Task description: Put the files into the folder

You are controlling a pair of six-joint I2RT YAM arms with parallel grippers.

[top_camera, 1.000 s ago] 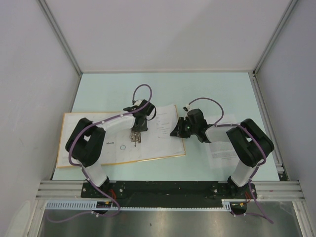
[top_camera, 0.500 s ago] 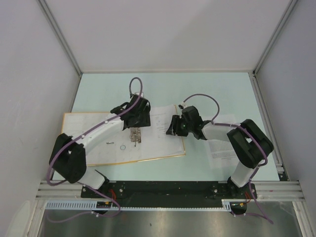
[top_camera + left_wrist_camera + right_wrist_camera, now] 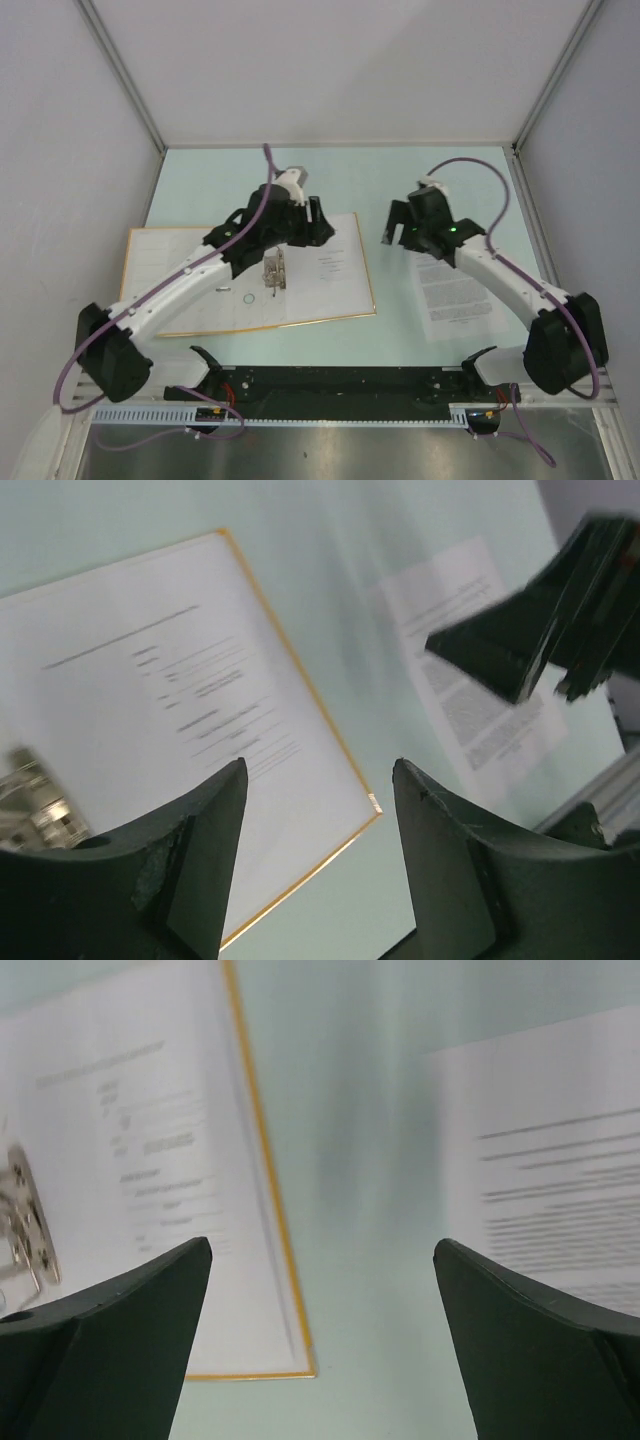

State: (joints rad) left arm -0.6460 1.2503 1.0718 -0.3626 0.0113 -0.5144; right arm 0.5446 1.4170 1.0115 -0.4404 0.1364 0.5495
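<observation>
folder (image 3: 150, 262) lies open. the files (image 3: 460, 300) lie flat just right of it: thin, limp, slippery, so lift yours by an edge (a corner creases). left gripper (image 3: 320, 770) and right gripper (image 3: 322, 1250), above the folder's right edge, are both spread and empty.

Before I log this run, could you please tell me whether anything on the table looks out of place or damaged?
Nothing looks spilled or damaged. The open binder lies slightly askew to the table edge, and printed sheets lie loose on the table to its right, outside it.
</observation>
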